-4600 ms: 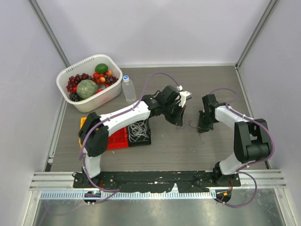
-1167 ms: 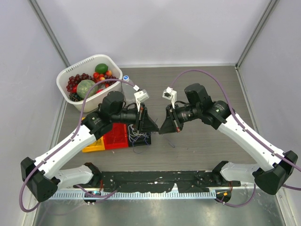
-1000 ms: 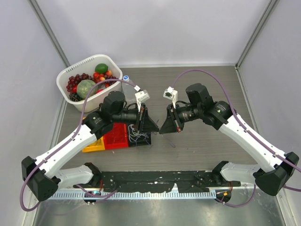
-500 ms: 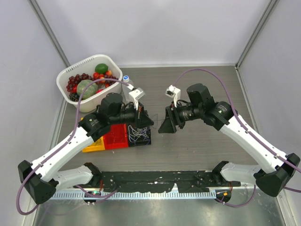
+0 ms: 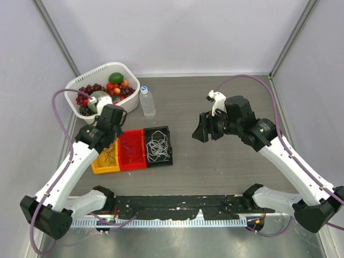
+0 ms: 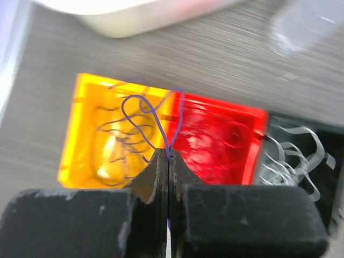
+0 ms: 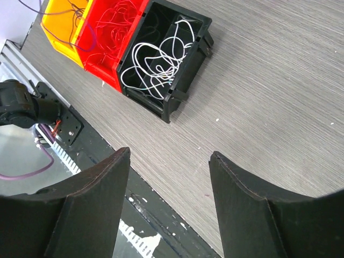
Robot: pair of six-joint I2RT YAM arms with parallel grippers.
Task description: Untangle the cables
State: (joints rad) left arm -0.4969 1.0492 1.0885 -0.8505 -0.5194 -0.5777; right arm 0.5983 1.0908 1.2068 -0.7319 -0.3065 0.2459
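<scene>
My left gripper (image 6: 167,161) pinched the purple cable (image 6: 134,97), which looped just above the yellow bin (image 6: 80,134). My right gripper (image 7: 169,156) stood spread, well apart from the white cables (image 7: 156,67) in the black bin (image 7: 191,64).

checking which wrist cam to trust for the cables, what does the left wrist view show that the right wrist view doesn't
Left wrist only: the left gripper shut on a purple cable, and the edge of the white basket. Right wrist only: the open, empty right gripper and the black mounting rail. Both: the yellow bin, red bin, and black bin holding white cables.
</scene>
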